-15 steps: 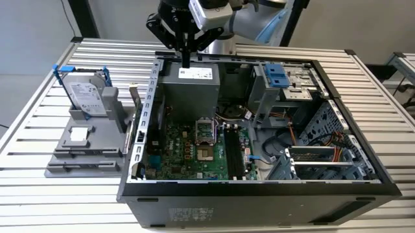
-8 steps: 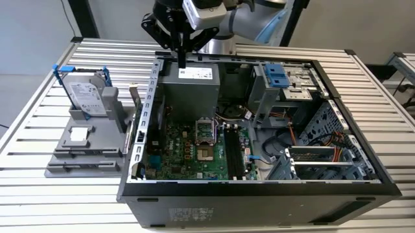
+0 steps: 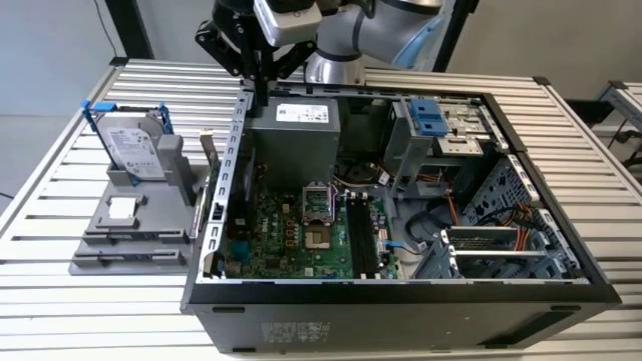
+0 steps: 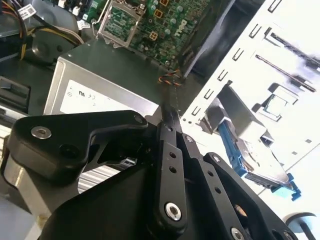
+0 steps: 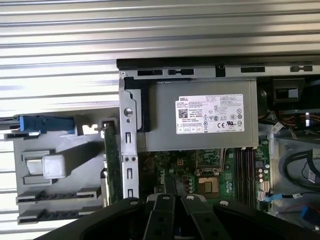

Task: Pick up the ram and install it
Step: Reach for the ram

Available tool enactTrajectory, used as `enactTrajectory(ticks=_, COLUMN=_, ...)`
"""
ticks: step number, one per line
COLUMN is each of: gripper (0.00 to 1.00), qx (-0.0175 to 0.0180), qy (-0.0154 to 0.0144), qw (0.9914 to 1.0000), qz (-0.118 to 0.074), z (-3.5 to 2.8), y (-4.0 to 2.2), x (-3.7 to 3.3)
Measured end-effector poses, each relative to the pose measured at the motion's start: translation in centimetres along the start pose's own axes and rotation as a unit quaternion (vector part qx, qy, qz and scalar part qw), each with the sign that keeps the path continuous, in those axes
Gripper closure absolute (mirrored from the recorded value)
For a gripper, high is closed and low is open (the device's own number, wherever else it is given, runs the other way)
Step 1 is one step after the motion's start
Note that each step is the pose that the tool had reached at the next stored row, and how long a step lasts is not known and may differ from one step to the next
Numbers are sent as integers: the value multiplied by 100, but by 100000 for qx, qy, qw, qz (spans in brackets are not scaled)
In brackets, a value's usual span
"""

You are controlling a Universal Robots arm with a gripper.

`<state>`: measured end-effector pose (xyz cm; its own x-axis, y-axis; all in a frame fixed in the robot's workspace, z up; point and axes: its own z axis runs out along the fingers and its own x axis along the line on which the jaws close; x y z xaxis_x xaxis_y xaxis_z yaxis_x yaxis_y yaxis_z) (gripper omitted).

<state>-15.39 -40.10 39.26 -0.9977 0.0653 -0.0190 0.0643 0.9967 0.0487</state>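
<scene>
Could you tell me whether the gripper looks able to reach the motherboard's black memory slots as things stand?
Probably yes: the case lies open, nothing covers the slots, and the gripper hangs by the power supply.

One slatted counter carries one open computer case with one motherboard and one power supply, one grey stand, one blue-framed hard drive, one upright card and one ram.

The exterior view looks obliquely down into the case; both wrist views peer past the end effector at the power supply.
</scene>
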Motion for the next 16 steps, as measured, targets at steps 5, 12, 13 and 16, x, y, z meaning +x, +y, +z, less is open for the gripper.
enactTrajectory(ticks=5, gripper=100, qx=-7, qy=9, qw=100000, qz=-229, z=-3, y=-16, x=125)
enactTrajectory(ticks=12, gripper=100, qx=-14, qy=28, qw=99998, qz=-583, z=-7, y=-37, x=298)
enactTrajectory(ticks=13, gripper=100, qx=-17, qy=28, qw=99998, qz=-631, z=-8, y=-40, x=326)
enactTrajectory(ticks=16, gripper=100, qx=-16, qy=39, qw=99997, qz=-805, z=-10, y=-52, x=414)
